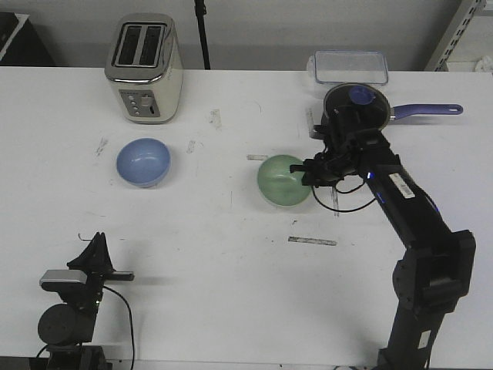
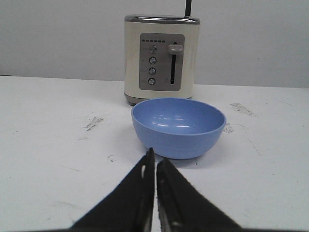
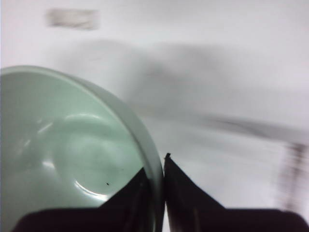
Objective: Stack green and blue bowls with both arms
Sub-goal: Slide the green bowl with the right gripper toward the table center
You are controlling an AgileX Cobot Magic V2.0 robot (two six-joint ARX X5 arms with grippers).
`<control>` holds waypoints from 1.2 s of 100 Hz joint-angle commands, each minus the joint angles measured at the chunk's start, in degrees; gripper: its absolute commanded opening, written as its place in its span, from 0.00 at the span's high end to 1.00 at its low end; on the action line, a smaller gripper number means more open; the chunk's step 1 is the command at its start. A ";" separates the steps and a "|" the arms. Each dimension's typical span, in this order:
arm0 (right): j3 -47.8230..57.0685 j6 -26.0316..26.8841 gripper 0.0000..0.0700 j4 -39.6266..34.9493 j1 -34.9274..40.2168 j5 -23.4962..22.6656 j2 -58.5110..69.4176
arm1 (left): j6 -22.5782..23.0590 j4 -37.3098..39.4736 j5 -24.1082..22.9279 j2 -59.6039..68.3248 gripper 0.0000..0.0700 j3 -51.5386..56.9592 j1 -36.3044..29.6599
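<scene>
The pale green bowl (image 1: 282, 181) is at the table's middle, its right rim pinched by my right gripper (image 1: 300, 173), one finger inside and one outside. In the right wrist view the green bowl (image 3: 63, 150) fills the near side and the right gripper (image 3: 159, 169) is shut on its wall. The blue bowl (image 1: 143, 162) sits upright on the table to the left, in front of the toaster. My left gripper (image 1: 96, 247) stays low near the front left corner, well short of it. In the left wrist view the blue bowl (image 2: 178, 126) lies just beyond the shut left gripper (image 2: 155, 157).
A cream toaster (image 1: 144, 68) stands at the back left behind the blue bowl. A dark saucepan with a purple handle (image 1: 358, 104) and a clear plastic box (image 1: 348, 65) sit at the back right, right behind my right arm.
</scene>
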 commanded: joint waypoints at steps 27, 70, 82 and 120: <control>0.94 6.47 0.99 2.67 10.14 6.12 0.31 | -0.13 0.59 -0.04 -0.09 1.00 -1.29 0.11; 0.94 10.99 0.99 4.42 13.25 5.46 4.13 | -0.13 0.61 -0.04 -0.09 1.00 -1.29 0.11; 0.94 11.26 0.99 4.35 12.52 5.64 4.42 | -0.13 0.59 -0.04 -0.09 1.00 -1.29 0.11; 0.92 10.29 0.99 3.45 10.60 5.57 5.51 | -0.13 0.59 -0.04 -0.09 1.00 -1.29 0.11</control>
